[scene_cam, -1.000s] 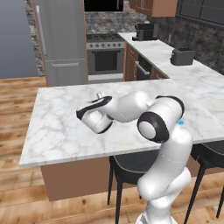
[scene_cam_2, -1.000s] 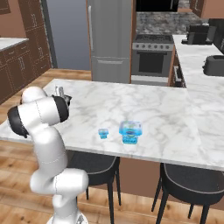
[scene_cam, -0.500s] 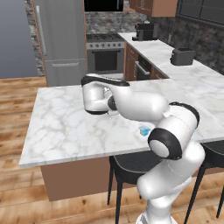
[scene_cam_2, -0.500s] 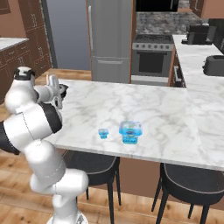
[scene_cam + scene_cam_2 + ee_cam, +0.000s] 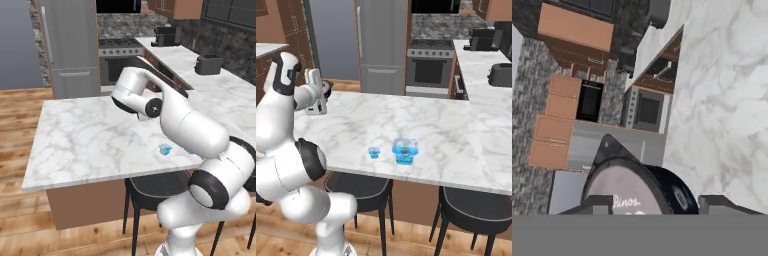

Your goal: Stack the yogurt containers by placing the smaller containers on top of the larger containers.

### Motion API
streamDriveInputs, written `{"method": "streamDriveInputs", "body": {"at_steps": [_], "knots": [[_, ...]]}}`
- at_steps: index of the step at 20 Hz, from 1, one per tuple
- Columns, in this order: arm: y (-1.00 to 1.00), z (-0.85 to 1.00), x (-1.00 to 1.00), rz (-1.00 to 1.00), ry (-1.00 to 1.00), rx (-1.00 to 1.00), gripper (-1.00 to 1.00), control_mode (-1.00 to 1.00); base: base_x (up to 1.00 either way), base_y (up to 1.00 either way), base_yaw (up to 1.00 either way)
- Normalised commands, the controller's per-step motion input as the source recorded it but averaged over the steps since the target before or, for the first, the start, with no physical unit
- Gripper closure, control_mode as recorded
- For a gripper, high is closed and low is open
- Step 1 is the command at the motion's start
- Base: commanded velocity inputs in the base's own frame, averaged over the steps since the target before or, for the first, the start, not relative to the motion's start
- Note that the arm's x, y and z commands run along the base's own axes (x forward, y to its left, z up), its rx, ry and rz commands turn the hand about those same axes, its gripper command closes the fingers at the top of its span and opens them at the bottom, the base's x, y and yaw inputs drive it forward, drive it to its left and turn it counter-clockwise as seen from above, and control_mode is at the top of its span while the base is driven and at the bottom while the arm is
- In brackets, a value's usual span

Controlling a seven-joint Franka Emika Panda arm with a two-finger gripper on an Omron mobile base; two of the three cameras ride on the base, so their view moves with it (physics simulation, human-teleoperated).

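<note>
end effector (image 5: 322,95) has its fingers clamped on the dark round cup (image 5: 632,192), lifted above the marble surface (image 5: 446,131); tiny light-blue cup (image 5: 374,152) and bigger tub (image 5: 405,151) sit well off to its side

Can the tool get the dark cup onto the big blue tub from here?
Probably yes: the dark cup sits between the tool's fingers, and bare counter lies toward the big blue tub.

We see the white arm (image 5: 185,120) arching over the marble desk (image 5: 85,140). A tiny light-blue cup (image 5: 164,149) sits on the desk just below the arm, near the desk's front edge.
</note>
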Motion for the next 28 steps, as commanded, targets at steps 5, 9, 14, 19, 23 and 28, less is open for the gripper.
{"method": "streamDriveInputs", "body": {"at_steps": [5,9,14,19,23,28], "knots": [[0.00,0.74,-0.71,-0.15,-0.09,-0.05,1.00,-1.00,0.00,0.00,0.00],[-0.01,0.62,-0.71,-0.14,-0.02,-0.02,1.00,-1.00,0.00,0.00,0.00],[-0.10,0.71,-0.72,-0.05,0.00,0.00,1.00,-1.00,0.00,0.00,0.00],[-0.18,0.80,-0.84,-0.02,0.00,0.00,1.00,-1.00,0.00,0.00,0.00],[-0.29,0.68,-0.82,-0.02,0.04,0.00,1.00,-1.00,0.00,0.00,0.00],[-0.61,0.61,-0.85,-0.03,0.15,0.00,1.00,-1.00,0.00,0.00,0.00]]}}
